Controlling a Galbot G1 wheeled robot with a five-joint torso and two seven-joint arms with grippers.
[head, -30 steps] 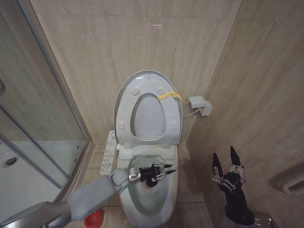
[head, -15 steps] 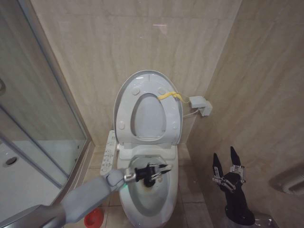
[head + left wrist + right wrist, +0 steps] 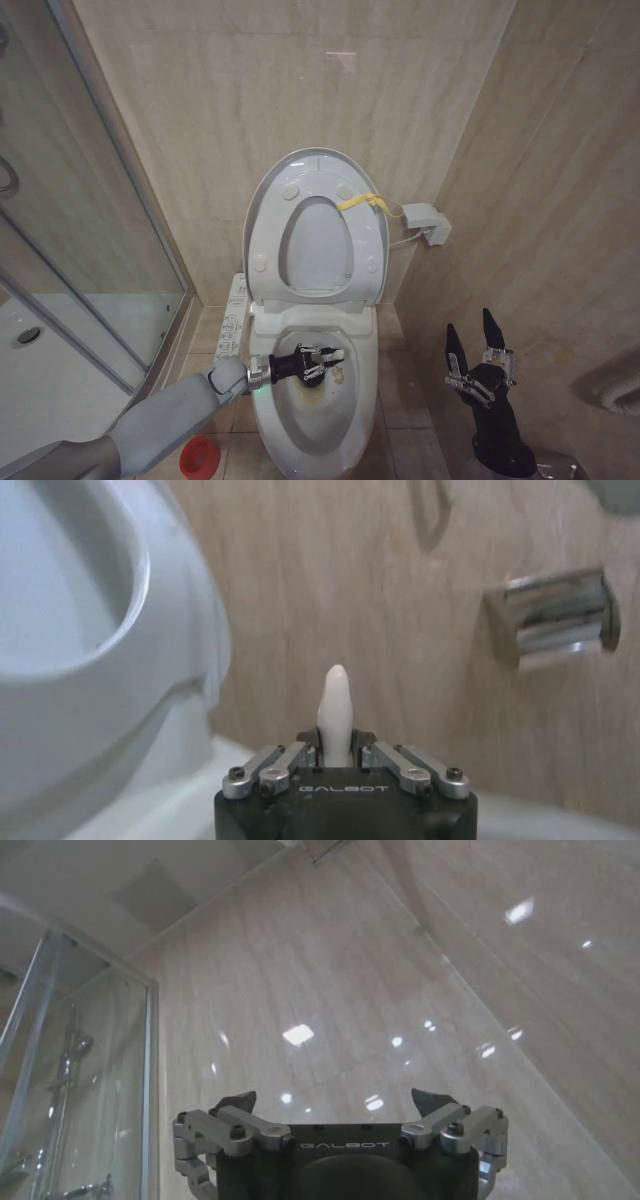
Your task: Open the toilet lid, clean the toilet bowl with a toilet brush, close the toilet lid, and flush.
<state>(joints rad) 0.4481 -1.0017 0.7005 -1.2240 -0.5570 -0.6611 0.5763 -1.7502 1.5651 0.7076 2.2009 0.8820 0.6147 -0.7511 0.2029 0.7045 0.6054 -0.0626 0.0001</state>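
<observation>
Over the bowl (image 3: 312,405), at its rear half, the left gripper (image 3: 322,358) reaches in from the left rim with its fingers clamped on the brush (image 3: 334,712). The wrist view shows the white handle pinched between the pads, its tapered tip pointing up at the tiled wall. The bristle head is not clearly visible; it seems to hang below the gripper toward the brownish stains on the bowl's inner wall.

The lid (image 3: 318,165) stands raised against the wall, its yellow strap (image 3: 362,202) at the right edge, and the seat ring (image 3: 317,243) is up with it, so the basin is fully open.

The step in hand looks like scrubbing. To do it well, the grip should remain firm so the slim handle does not swivel between the pads. The head should press against the stained ceramic and sweep around the wall, not hover in the middle. Strokes are best kept short and low, inside the rim, so nothing spatters onto the control panel (image 3: 231,322) along the toilet's left side. The wrist should keep clear of the upright seat ring behind it.

The right gripper (image 3: 475,342) is parked low at the right by the side wall, fingers apart and pointing up. A red holder (image 3: 199,457) sits on the floor left of the toilet.
</observation>
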